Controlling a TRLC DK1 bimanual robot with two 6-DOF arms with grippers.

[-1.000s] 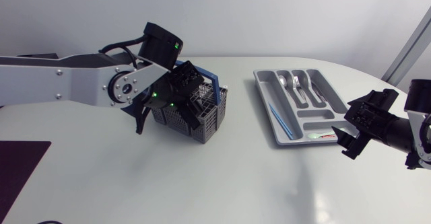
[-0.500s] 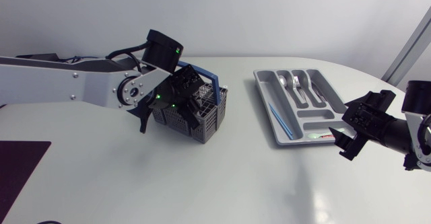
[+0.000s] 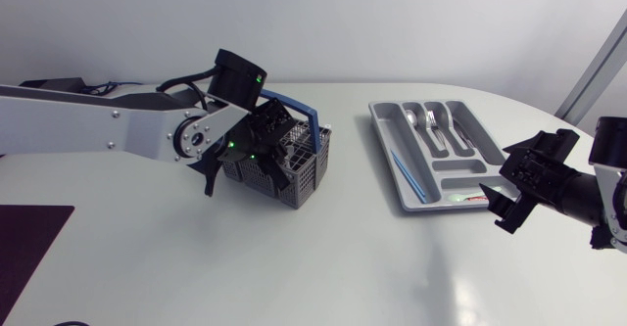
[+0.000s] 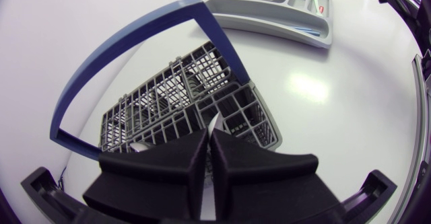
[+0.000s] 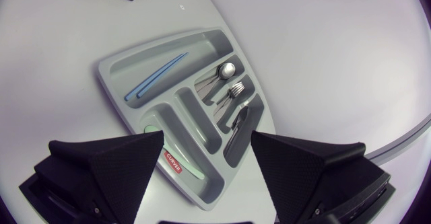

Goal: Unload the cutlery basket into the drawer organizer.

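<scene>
The table (image 3: 323,267) is carrying both things of the task. The organizer (image 3: 458,165) is lying flat on it, and the basket (image 3: 304,174) is standing well apart from the organizer, on the side of my left arm, with its blue handle upright.

I am judging the task as partly done. The organizer is already holding several pieces, each kind in its own compartment. One small compartment is showing only its bare floor.

The left claw (image 4: 208,135) is reaching down into the basket, far from the organizer. Its fingers are pressed almost together and are pinching a thin silver piece (image 4: 213,124). I cannot tell which kind of cutlery this is. More dark pieces seem to be lying deeper in the basket, so some unloading is probably left.

The right claw (image 5: 207,135) is hanging just beside the organizer's near corner, spread wide and holding nothing.

Inside the organizer, two blue sticks (image 5: 156,77) are lying in the long outer compartment, a pale green piece (image 5: 153,128) in the cross one, and a knife (image 5: 237,130), forks (image 5: 229,93) and spoons (image 5: 219,76) in the three parallel ones.
</scene>
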